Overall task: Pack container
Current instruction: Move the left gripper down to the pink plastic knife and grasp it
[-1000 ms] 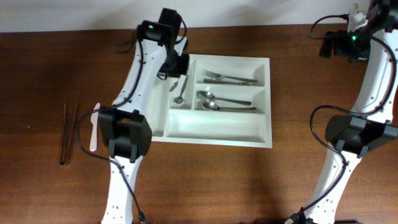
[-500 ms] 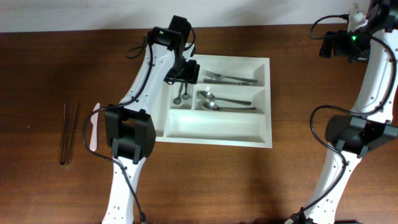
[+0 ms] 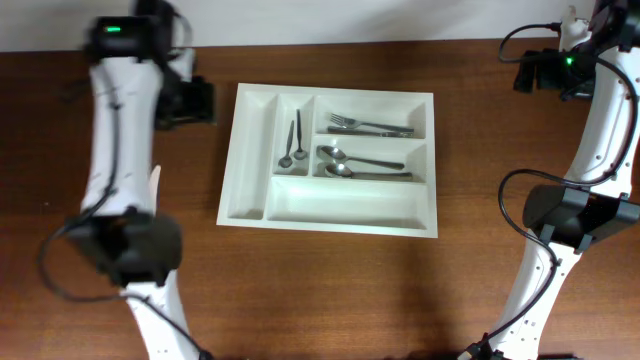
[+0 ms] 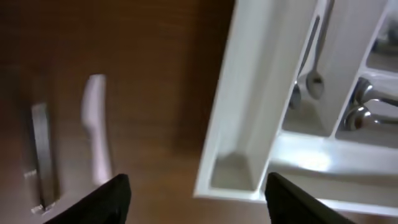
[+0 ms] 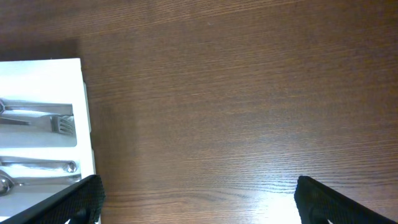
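Observation:
The container [image 3: 250, 150] is a white compartment tray in the middle of the table. Two small spoons [image 3: 292, 142] lie in its second narrow compartment, forks [image 3: 372, 126] in the top long one, and larger spoons [image 3: 362, 165] in the middle one. My left gripper [image 3: 196, 100] hangs left of the tray's top left corner, blurred. In the left wrist view the left gripper [image 4: 199, 202] is open and empty above the tray's corner [image 4: 225, 124]. My right gripper [image 3: 545, 72] is far right; the right wrist view shows the right gripper [image 5: 199, 199] open over bare wood.
A pink-and-white utensil [image 4: 96, 127] and a metal piece [image 4: 40, 155] lie on the wood left of the tray. The utensil [image 3: 155, 185] shows partly beside the left arm [image 3: 122, 150] from above. The tray's right edge [image 5: 86, 112] appears in the right wrist view.
The left gripper opened over the narrow compartment and left a small spoon beside another. The left arm then swung away to the left of the tray. The right arm stayed still.

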Motion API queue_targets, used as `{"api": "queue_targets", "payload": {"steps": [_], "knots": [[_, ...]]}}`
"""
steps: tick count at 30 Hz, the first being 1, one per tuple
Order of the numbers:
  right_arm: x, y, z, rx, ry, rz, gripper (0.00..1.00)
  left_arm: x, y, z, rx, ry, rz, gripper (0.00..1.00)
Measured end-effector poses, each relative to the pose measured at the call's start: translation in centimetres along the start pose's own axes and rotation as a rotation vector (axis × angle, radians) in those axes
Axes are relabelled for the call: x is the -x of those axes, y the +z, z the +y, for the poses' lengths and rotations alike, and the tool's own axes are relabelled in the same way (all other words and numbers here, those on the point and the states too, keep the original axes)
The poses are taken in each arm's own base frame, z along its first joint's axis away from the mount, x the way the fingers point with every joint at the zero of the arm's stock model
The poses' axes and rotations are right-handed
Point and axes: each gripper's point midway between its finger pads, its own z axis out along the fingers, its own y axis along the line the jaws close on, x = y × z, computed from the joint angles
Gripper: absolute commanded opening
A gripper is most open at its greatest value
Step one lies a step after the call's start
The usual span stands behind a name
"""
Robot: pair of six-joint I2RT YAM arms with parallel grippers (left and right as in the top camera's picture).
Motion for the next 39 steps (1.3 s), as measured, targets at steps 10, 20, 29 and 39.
{"api": "queue_targets", "payload": {"steps": [10, 20, 29, 39], "knots": [[0.0, 0.0, 0.0, 0.0, 0.0, 0.0, 0.99, -1.7, -8.0, 2.4, 0.082, 0.0, -0.179, 0.65], [0.0, 0.0, 0.0, 0.0, 0.0, 0.0, 0.98, -2.1, 1.3, 4.2, 0.158, -0.006, -0.051, 0.65], [0.0, 0.0, 0.0, 0.0, 0.0, 0.0, 0.99, -6.1, 5.4, 6.9, 0.197, -0.049, -0.028, 0.68], [0.0, 0.0, 0.0, 0.0, 0.0, 0.0, 0.99, -10.2, 11.6, 11.4, 0.217, -0.165, -0.004, 0.75]]}}
